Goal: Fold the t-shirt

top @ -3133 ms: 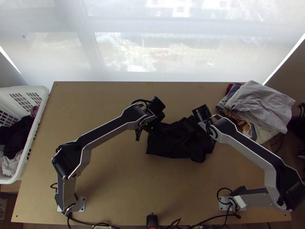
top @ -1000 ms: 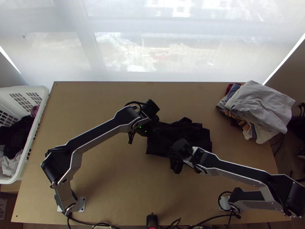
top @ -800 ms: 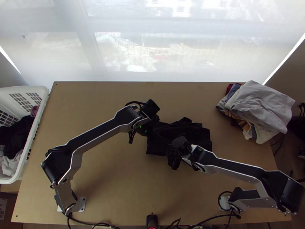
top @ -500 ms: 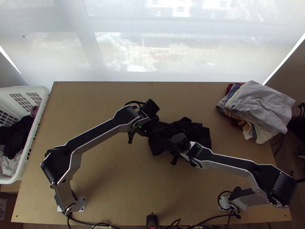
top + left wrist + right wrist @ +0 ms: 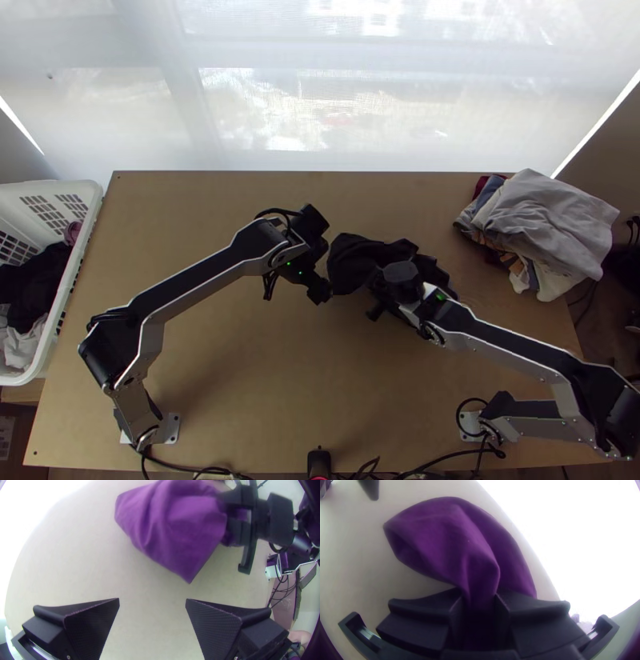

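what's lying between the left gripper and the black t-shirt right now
Nothing but bare wooden tabletop. The left wrist view shows it, between the open fingertips of the left gripper and the black t-shirt.

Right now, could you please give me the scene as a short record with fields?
t-shirt: bunched, held by the right gripper over the middle of the table
right gripper: closed on a gathered part of the t-shirt
left gripper: open, nothing between its fingers, beside the t-shirt
clothes pile: loosely stacked at the table's far right corner, grey piece on top
basket: white, at the table's left edge, holding dark and light clothes
fold state: not yet folded flat
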Robot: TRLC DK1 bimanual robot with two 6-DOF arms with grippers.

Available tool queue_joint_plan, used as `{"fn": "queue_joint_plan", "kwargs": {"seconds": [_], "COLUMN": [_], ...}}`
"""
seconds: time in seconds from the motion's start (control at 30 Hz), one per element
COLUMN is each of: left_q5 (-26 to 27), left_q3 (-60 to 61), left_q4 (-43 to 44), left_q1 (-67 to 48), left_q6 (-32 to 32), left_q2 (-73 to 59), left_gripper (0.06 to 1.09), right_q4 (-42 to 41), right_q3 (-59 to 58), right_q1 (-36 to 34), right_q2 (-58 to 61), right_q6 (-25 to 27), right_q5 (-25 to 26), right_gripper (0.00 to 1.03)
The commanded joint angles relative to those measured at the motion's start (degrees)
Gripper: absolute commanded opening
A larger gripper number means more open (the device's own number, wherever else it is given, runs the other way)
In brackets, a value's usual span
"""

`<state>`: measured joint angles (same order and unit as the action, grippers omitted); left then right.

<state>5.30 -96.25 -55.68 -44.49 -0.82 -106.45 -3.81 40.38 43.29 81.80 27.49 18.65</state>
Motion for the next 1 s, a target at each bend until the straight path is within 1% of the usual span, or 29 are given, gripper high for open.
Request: {"fn": "queue_joint_plan", "kwargs": {"seconds": [0.0,0.23,0.37,0.43,0.6,0.7,0.77,0.83,0.97], "left_q5": [-1.1,-1.7,-1.8,-1.8,-1.8,-1.8,-1.8,-1.8,-1.8], "left_q3": [1.2,2.6,3.9,4.7,6.8,8.4,9.0,9.1,9.5], "left_q4": [-0.4,-0.7,-0.7,-0.7,-0.7,-0.7,-0.6,-0.6,-0.6], "left_q1": [1.0,3.2,4.3,5.0,6.6,7.2,7.7,8.1,8.5], "left_q6": [-0.1,-0.1,-0.1,-0.3,-0.5,-0.4,-0.3,-0.3,-0.4], "left_q2": [1.8,4.5,6.3,7.0,8.8,9.7,10.0,10.5,11.1], "left_gripper": [1.02,1.02,1.02,1.02,1.02,1.02,1.02,1.02,1.02], "right_q4": [2.9,7.9,7.9,7.4,6.2,2.1,1.6,0.5,-2.3], "right_q3": [2.2,9.5,14.5,16.5,20.4,20.6,21.4,22.1,23.7], "right_q1": [-5.3,-14.9,-21.1,-24.9,-36.4,-43.4,-48.9,-55.9,-67.9], "right_q2": [-8.1,-14.2,-18.1,-19.3,-21.8,-22.7,-22.5,-21.8,-17.7], "right_q6": [1.4,2.2,4.6,6.5,9.2,12.8,13.6,13.6,13.6], "right_q5": [1.9,2.1,2.0,2.0,1.9,1.8,0.0,-4.2,-10.7], "right_gripper": [0.03,0.03,0.03,0.03,0.03,0.03,0.03,0.03,0.03]}}
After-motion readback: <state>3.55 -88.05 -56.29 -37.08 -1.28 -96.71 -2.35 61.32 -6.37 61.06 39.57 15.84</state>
